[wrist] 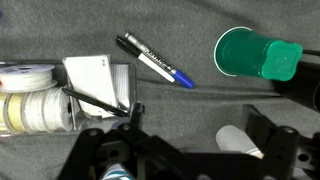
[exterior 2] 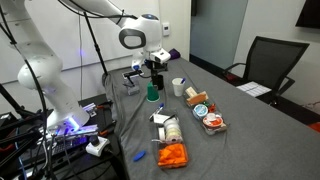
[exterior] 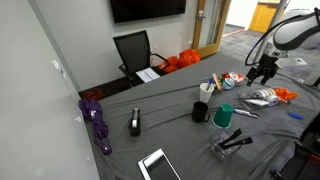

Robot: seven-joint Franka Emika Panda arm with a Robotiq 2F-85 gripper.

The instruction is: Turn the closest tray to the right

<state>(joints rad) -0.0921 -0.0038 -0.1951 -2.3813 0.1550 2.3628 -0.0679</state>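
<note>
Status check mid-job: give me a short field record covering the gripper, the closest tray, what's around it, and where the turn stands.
gripper: open, holding nothing, above the table near the green cup
tray: flat on the table, apart from the gripper
tray end: orange bits
near cup: marker, white cup
also on table: red-and-white plate, clear tray with black tool
turn: not yet begun

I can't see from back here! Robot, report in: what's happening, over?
Claw open, empty, hovering. Tray not yet touched, clear of the claw. Green cup and pen close by.
</note>
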